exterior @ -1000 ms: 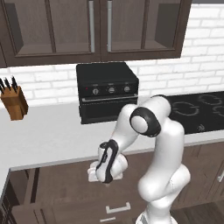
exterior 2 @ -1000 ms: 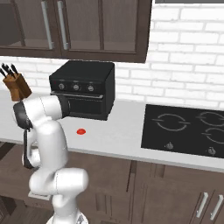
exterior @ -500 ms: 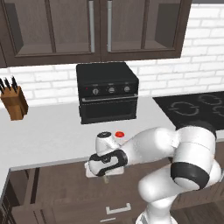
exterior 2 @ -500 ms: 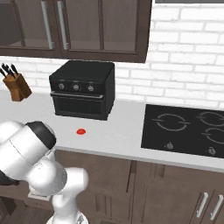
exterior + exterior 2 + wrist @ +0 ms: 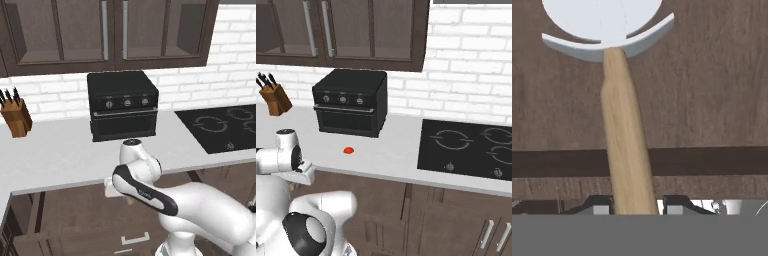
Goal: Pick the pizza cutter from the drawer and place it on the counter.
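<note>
The hand (image 5: 632,205) is closed narrow on the tan wooden handle of the pizza cutter (image 5: 623,145), which hangs over the dark drawer (image 5: 712,100) below the counter (image 5: 55,155). The cutter looks light and stiff; its wheel is probably sharp-edged, so the handle seems the right place to hold.

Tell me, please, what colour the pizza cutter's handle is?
Light tan wood, clearest in the hand view: handle.

pizza cutter (image 5: 623,150): one
oven (image 5: 123,105): one
knife block (image 5: 16,118): one
cooktop (image 5: 468,149): one
red spot on counter (image 5: 348,149): one
</note>
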